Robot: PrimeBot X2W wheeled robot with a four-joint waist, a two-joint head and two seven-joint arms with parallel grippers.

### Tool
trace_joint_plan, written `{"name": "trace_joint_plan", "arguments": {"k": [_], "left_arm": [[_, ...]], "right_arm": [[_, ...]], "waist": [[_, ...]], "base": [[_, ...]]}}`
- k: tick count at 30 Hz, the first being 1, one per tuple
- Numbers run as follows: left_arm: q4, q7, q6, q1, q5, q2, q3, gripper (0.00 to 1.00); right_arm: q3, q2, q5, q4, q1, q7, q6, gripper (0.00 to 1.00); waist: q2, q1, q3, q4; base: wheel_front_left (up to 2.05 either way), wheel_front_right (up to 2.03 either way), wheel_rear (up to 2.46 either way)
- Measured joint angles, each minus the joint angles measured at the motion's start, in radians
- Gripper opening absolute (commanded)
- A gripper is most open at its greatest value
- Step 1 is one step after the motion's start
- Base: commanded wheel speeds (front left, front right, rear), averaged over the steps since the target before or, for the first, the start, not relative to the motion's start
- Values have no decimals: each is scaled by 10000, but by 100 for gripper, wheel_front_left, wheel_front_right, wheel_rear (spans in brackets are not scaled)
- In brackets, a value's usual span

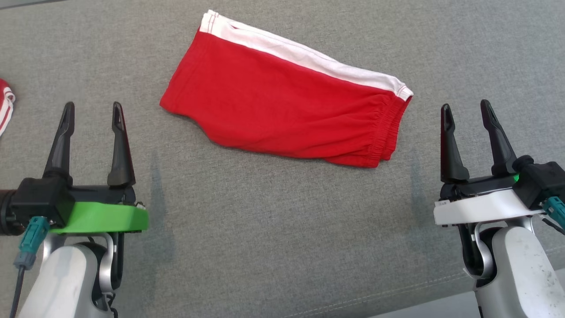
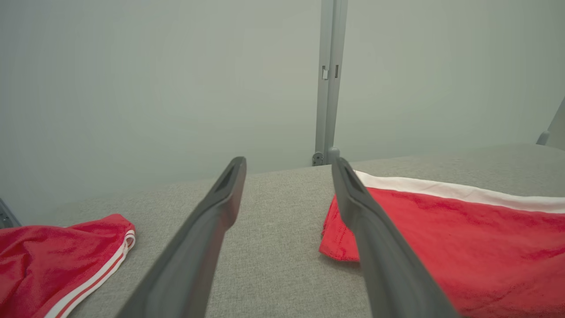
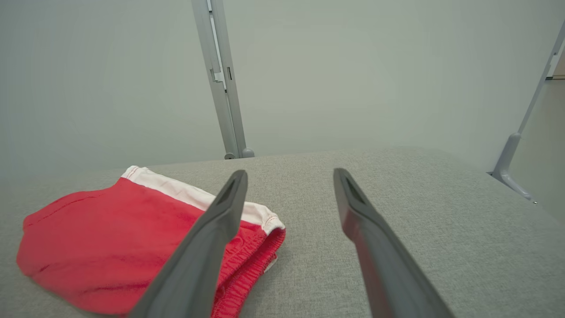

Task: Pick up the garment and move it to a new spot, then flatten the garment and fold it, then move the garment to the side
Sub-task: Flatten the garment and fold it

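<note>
Between my left pincer (image 1: 93,108) and my right pincer (image 1: 465,107), just ahead of their tips, the folded red fabric shorts with a white side band (image 1: 282,110) lie flat on the grey cloth-covered desk (image 1: 282,229); both pincers stand spread and empty. If I nip only the top layer at the gathered waist near my right pincer, the fold would likely fall open on the way aside, and carrying leftward risks landing on the crumpled red white-striped garment (image 1: 5,106) outside my left pincer.
</note>
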Motion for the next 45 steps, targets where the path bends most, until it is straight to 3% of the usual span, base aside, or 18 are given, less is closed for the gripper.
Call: {"name": "trace_joint_plan", "arguments": {"k": [20, 27, 30, 33, 39, 44, 45], "left_arm": [[-422, 493, -23, 285, -242, 92, -236, 100], [345, 1127, -1035, -1551, -485, 23, -884, 100], [1551, 1469, -1741, -2660, -690, -176, -1244, 100], [2748, 1695, -2169, -3242, -901, -286, -1392, 100], [4849, 1866, -2564, -3896, -1218, -408, -1515, 100], [5806, 2197, -2738, -4163, -1448, -464, -1624, 100], [5952, 2219, -2775, -4254, -1486, -489, -1649, 94]], "right_arm": [[-169, 63, 42, -2, 228, -2, 0, 100], [96, 92, 105, -40, -12, -2, 0, 100], [297, 115, 155, -29, -236, -2, 0, 100], [424, 128, 213, 19, -367, -2, 0, 100], [523, 142, 255, 121, -455, -2, 0, 100], [541, 165, 345, 169, -478, -2, 0, 100], [543, 167, 366, 184, -481, -2, 0, 100]], "waist": [[0, 0, -198, 245], [0, 0, 273, 243], [0, 0, 611, 142], [0, 0, 837, -1], [0, 0, 1099, -341], [0, 0, 1190, -449], [0, 0, 1197, -455]], "base": [[0, 0, 0], [0, 0, 0], [0, 0, 0], [0, 0, 0], [0, 0, 0], [0, 0, 0], [0, 0, 0]]}}
